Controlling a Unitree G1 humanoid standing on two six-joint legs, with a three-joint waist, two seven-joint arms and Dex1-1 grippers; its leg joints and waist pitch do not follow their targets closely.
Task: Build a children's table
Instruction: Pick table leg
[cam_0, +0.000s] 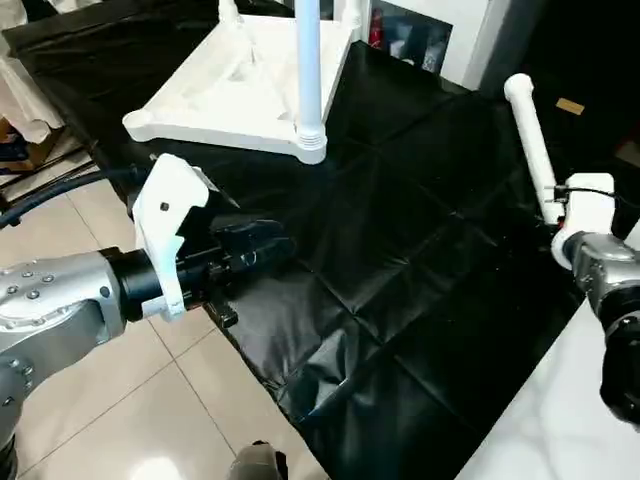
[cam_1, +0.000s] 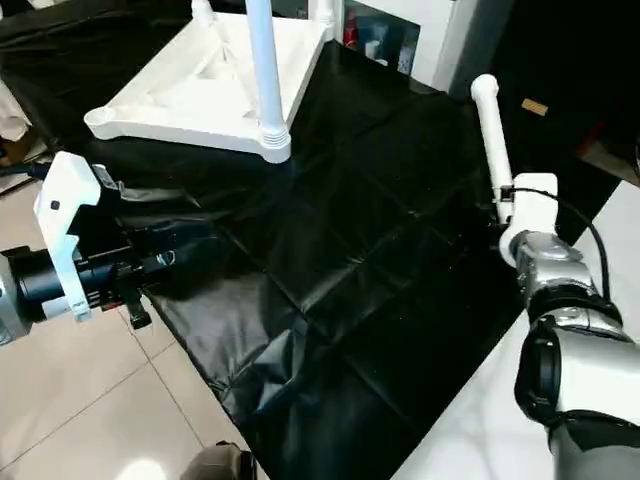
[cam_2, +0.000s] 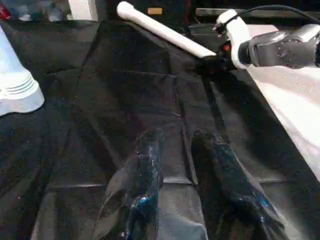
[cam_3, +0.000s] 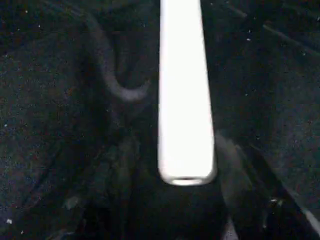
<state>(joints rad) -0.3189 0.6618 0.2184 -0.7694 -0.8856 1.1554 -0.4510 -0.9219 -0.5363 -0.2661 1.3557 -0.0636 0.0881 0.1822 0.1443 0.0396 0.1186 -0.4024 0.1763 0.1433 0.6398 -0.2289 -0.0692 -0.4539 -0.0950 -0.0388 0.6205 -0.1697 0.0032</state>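
Upside down at the far side of the black sheet (cam_0: 400, 300): tabletop (cam_0: 215, 95), three fitted legs (cam_0: 308, 70) upright. Loose leg (cam_0: 530, 140) lying right, its narrow end between right gripper (cam_3: 187, 200) fingers, clamp uncertain. Left gripper (cam_2: 180, 165) slightly parted, empty. Step: collecting a leg. Next: firm grasp, carry to a free socket.

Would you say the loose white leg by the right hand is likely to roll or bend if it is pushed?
The leg looks round and tapering, so on the black sheet it would probably roll, curving toward its thin end. It appears to be stiff plastic, so bending seems unlikely, and probably light.
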